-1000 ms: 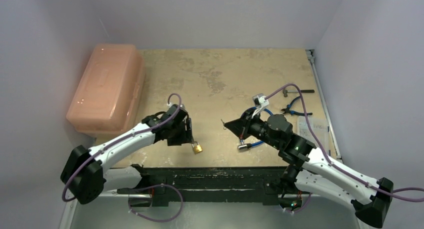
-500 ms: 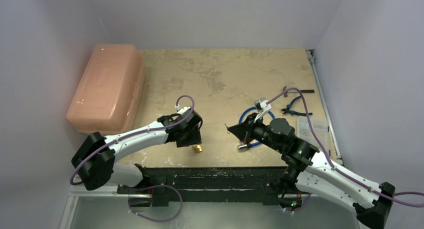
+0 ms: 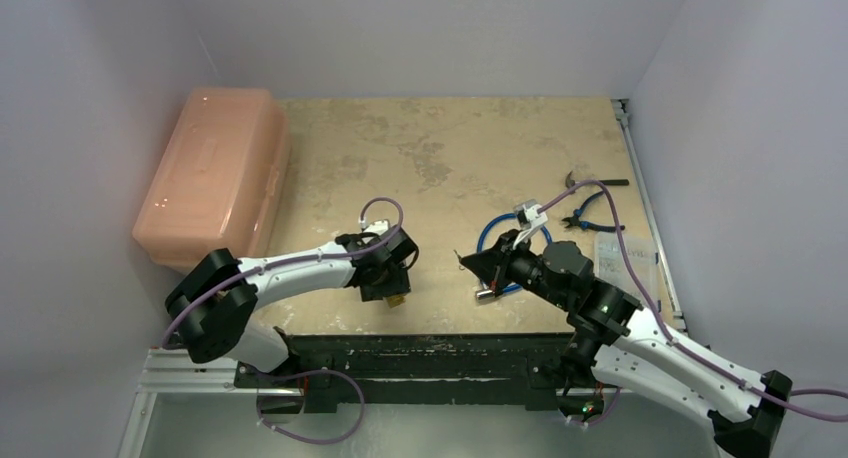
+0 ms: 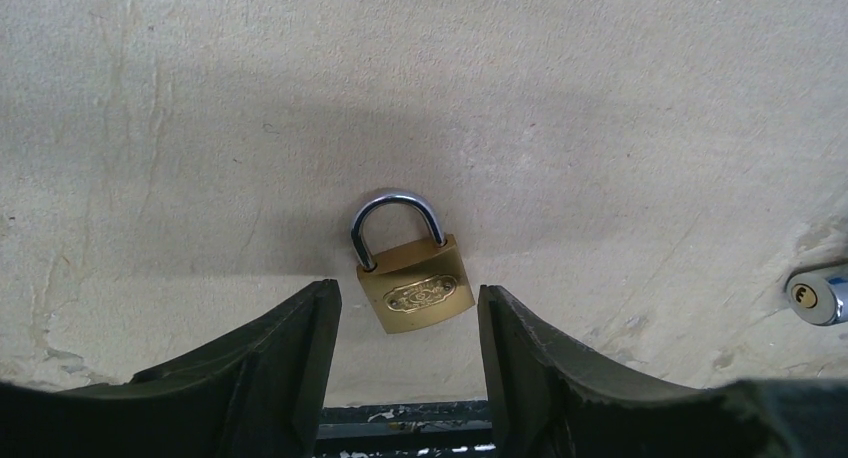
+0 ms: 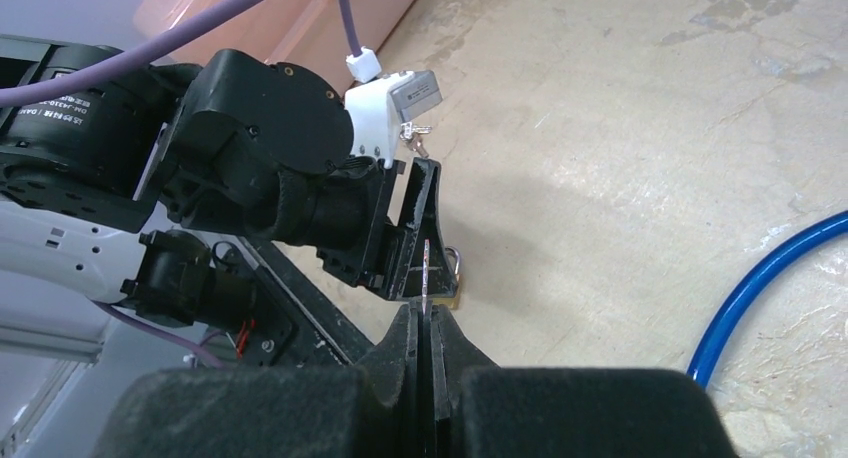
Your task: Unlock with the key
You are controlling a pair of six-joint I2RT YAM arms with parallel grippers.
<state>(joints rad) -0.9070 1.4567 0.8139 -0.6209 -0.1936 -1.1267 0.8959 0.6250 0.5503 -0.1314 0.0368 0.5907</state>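
A brass padlock (image 4: 414, 289) with a steel shackle lies flat on the table near the front edge; it also shows in the top view (image 3: 397, 301) and in the right wrist view (image 5: 456, 281). My left gripper (image 4: 408, 328) is open and hangs just over the padlock, one finger on each side of its body, not touching it. My right gripper (image 5: 427, 313) is shut on a thin silver key (image 5: 426, 271), whose blade sticks out towards the left gripper. In the top view the right gripper (image 3: 466, 260) sits a little to the right of the padlock.
A pink plastic box (image 3: 212, 176) stands at the left. A blue cable lock (image 3: 500, 240) with a silver cylinder (image 4: 822, 294) lies right of the padlock. Pliers (image 3: 583, 214) and a plastic bag (image 3: 622, 255) lie at the right edge. The table's black front rail (image 4: 400, 418) is close below the padlock.
My left gripper has moved right and lowered over the padlock, now straddling it. My right gripper with the key has shifted slightly right and nearer the front.
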